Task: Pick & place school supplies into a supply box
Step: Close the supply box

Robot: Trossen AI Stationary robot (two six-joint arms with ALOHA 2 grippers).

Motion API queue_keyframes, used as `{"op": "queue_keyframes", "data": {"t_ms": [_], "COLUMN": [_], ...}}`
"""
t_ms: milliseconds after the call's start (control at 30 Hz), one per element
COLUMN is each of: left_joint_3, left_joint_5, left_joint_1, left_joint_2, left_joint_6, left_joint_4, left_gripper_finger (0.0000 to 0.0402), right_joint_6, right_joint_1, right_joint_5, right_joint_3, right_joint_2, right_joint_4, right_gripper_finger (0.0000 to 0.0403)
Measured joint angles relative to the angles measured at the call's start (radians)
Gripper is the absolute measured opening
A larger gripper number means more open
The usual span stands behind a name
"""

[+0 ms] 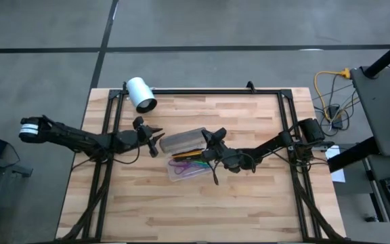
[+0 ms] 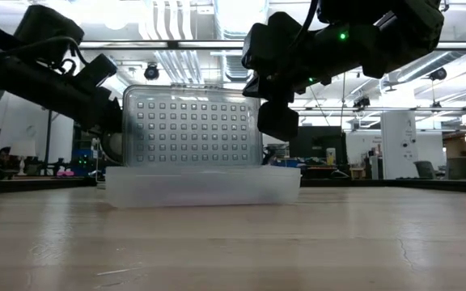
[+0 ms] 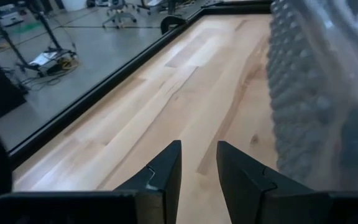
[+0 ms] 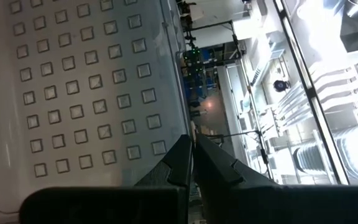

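The supply box [image 1: 187, 161] sits near the centre of the desk [image 1: 202, 210], its clear tray flat on the wood and its dotted grey lid [image 2: 191, 126] raised roughly upright, as the low view shows. Several of the school supplies [image 1: 189, 165], among them orange and green pens and purple scissors, lie inside the tray. The right hand [image 1: 215, 135] is at the lid's right-hand end, level with its upper part, with its fingers pressed together; the right wrist view shows the dotted lid surface just beside the closed fingertips, but contact cannot be confirmed. The left hand [image 1: 156, 139] is just off the box's left end, fingers [image 3: 166, 177] spread with a narrow gap and nothing between them; the left wrist view shows the dotted lid close alongside, not gripped. Judged from this layout, packing appears largely complete and the lid is probably the part being handled. Main hazard: the tray is light and neither hand can be seen holding it, so a push on the lid from the right hand may slide or tip the whole box across the desk instead of swinging the lid on its hinge. Second hazard: if the lid comes down on a pen lying above the rim, it may fail to seat or flick the pen out. A white cylinder [image 1: 141, 93] lies near the desk's far left corner, well apart from the box.
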Motion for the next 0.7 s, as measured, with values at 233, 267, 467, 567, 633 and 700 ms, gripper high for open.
{"op": "queue_keyframes", "data": {"t_ms": [233, 267, 467, 567, 633, 700], "left_joint_3": [0.026, 0.026, 0.024, 0.023, 0.023, 0.023], "left_joint_5": [0.043, 0.043, 0.042, 0.043, 0.042, 0.042], "left_joint_1": [0.000, 0.000, 0.000, 0.000, 0.000, 0.000], "left_joint_2": [0.018, 0.018, 0.018, 0.018, 0.018, 0.018], "left_joint_6": [0.000, 0.000, 0.000, 0.000, 0.000, 0.000], "left_joint_4": [0.001, 0.001, 0.001, 0.001, 0.001, 0.001], "left_gripper_finger": [0.0086, 0.0086, 0.0086, 0.0086, 0.0086, 0.0086], "right_joint_6": [0.003, 0.002, -0.008, -0.014, -0.016, -0.016], "right_joint_1": [0.002, 0.005, 0.019, 0.030, 0.040, 0.047], "right_joint_5": [0.000, 0.001, 0.000, 0.000, -0.005, -0.018], "right_joint_3": [0.000, 0.000, 0.000, 0.000, 0.000, 0.001], "right_joint_2": [0.000, 0.000, 0.000, 0.000, 0.000, 0.000], "right_joint_4": [-0.006, -0.006, -0.005, -0.004, -0.005, -0.004], "right_gripper_finger": [0.0024, 0.0031, 0.0085, 0.0109, 0.0121, 0.0131]}}
